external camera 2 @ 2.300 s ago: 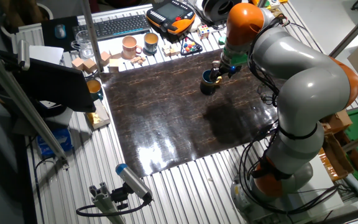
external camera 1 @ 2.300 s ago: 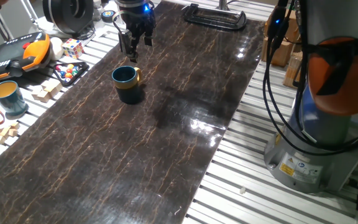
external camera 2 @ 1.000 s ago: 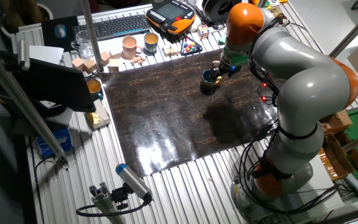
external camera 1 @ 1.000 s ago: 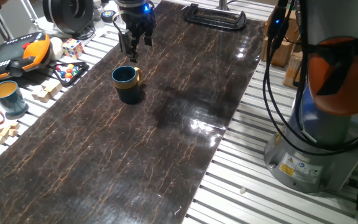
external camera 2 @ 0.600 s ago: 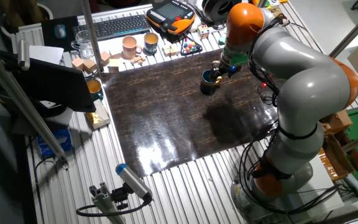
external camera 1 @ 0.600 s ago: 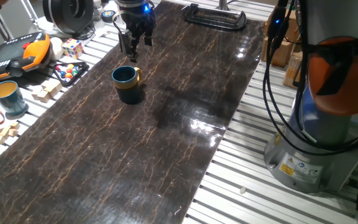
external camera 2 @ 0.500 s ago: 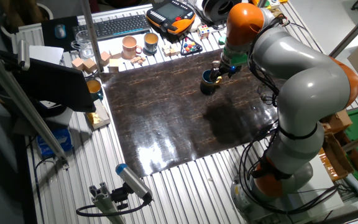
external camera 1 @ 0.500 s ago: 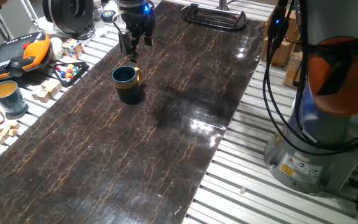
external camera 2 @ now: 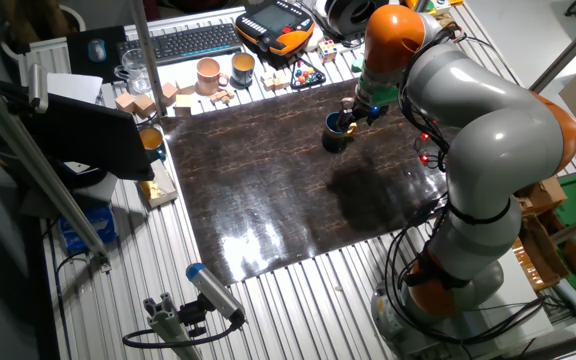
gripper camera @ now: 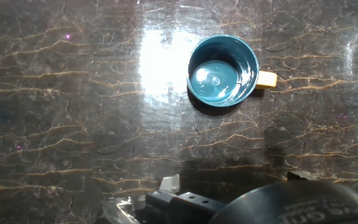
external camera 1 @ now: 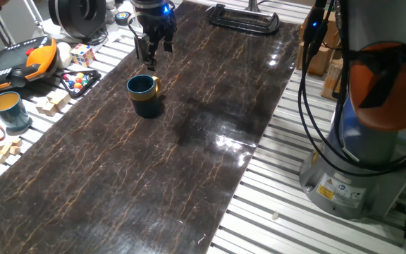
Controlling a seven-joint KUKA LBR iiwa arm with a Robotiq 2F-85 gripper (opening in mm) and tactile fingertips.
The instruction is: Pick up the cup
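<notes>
The KUKA arm (external camera 2: 488, 130) reaches over the dark marbled bench (external camera 1: 189, 141), its gripper (external camera 1: 149, 55) hanging above the far side of the slab, well clear of the surface. Its jaws look fully open in one fixed view, with nothing between them. The cup (external camera 1: 144, 94) stands upright on the bench just short of the gripper, mustard handle (gripper camera: 266, 79) pointing sideways; in the hand view it sits off-centre (upper right), so the hand is not yet over it. Best to centre over the rim first, turn so the jaws avoid the handle, then descend straight and close across one wall.
</notes>
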